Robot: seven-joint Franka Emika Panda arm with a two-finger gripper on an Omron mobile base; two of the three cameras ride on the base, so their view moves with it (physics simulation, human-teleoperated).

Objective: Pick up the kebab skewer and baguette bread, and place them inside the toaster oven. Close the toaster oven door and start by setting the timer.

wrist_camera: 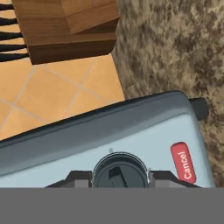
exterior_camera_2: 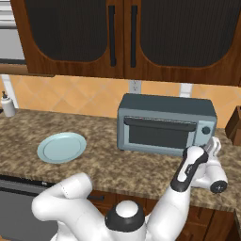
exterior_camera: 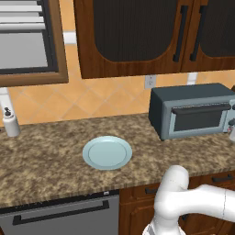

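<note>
With its door (exterior_camera_2: 160, 132) shut, one toaster oven (exterior_camera_2: 165, 123) stands beside one plate (exterior_camera_2: 61, 147).

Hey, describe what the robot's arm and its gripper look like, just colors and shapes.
The arm is glossy white, built of thick rounded tube segments with bulbous elbows. Dark bands mark the joints, and a white round cap sits on one near the base. The gripper ends in two small dark grey fingertips, blocky and angular. No cables are visible.
</note>
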